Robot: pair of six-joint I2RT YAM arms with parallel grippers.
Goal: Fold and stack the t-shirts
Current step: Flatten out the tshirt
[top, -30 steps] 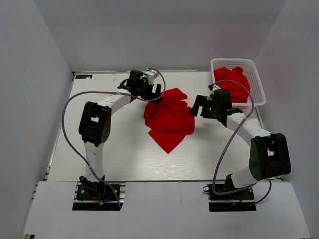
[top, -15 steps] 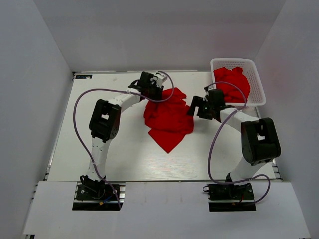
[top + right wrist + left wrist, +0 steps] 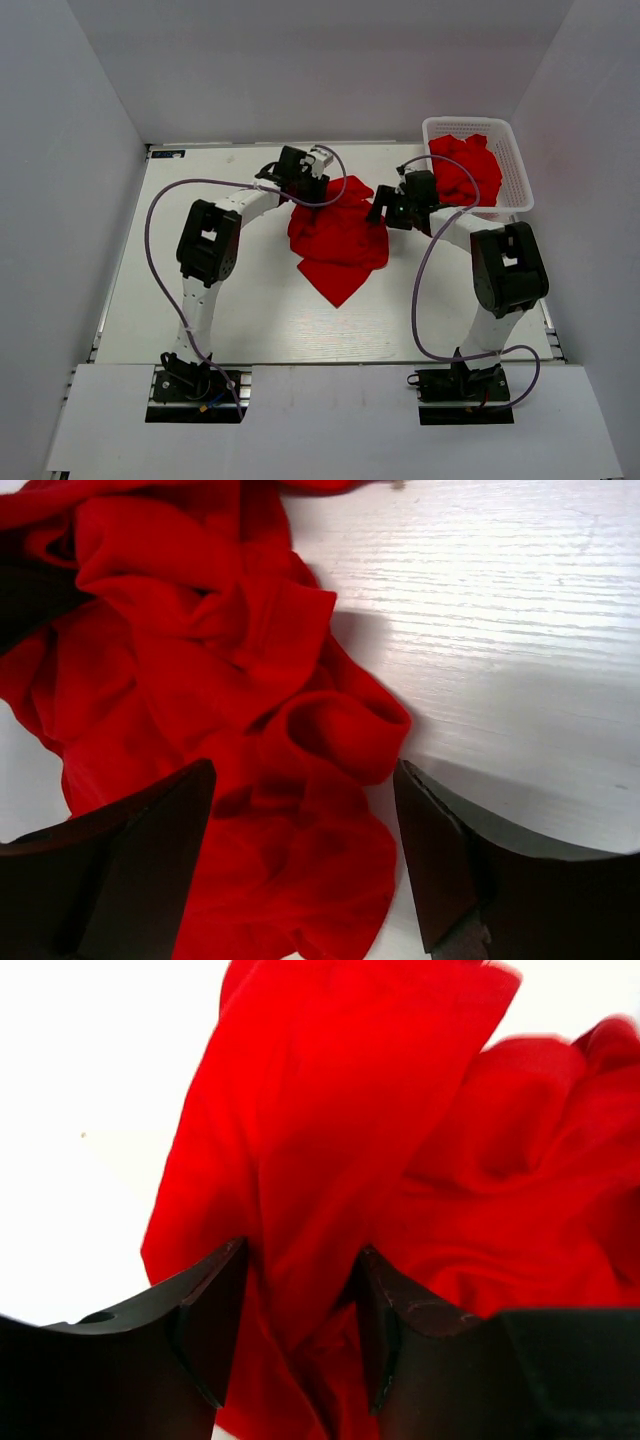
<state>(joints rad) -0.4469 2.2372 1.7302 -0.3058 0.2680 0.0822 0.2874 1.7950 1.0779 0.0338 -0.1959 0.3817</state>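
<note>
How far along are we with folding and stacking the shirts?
Done: nothing; no folded shirt or stack shows. In hand: one crumpled t-shirt lies on the table, a fold of it between the fingers of the left tool, the right tool open over its opposite edge. Left: flatten and fold it, then the red shirts in the basket.

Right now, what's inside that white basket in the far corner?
Crumpled red t-shirt fabric lies heaped in the white basket. How many shirts there are, and anything beneath them, is hidden by the fabric itself.
</note>
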